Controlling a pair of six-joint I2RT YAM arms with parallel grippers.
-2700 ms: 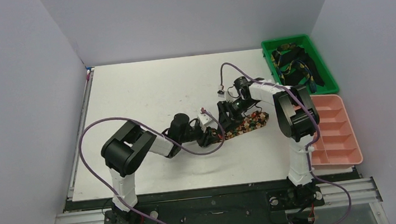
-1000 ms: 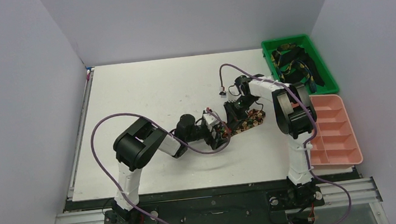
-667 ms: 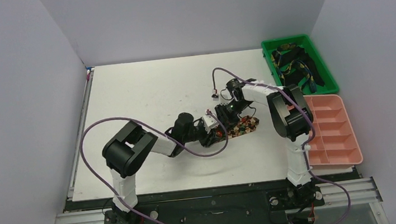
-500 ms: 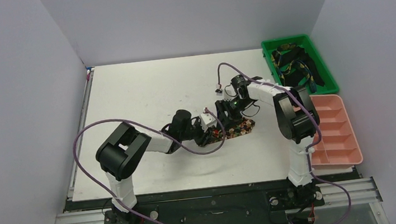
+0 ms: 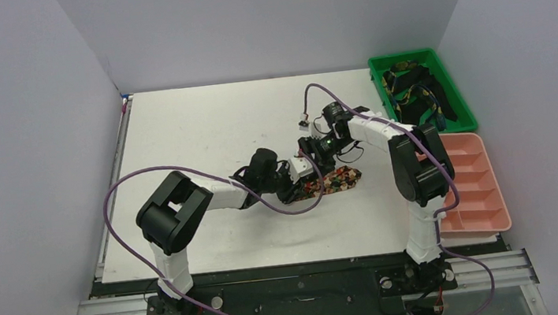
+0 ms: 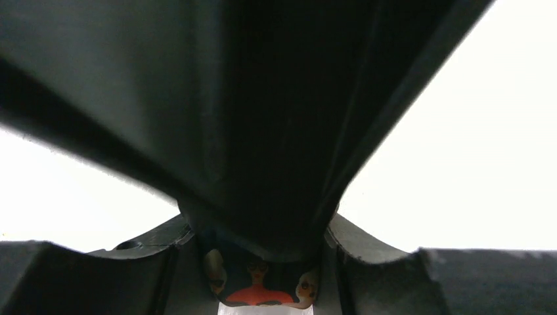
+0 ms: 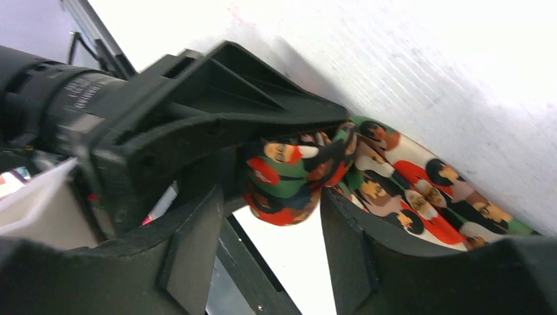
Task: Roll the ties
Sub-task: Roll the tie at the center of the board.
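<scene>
One printed tie point(image 5: 339, 180) sits between left gripper point(image 5: 302, 190) and right gripper point(image 5: 317, 170).

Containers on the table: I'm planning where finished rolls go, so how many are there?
2: a green bin at the far right corner, holding tangled ties, and a pink divided tray just nearer, along the right edge. None seems hidden.

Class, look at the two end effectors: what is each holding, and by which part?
The left end effector grips the printed tie by its rolled end. The right end effector straddles that roll; contact cannot be told.
</scene>
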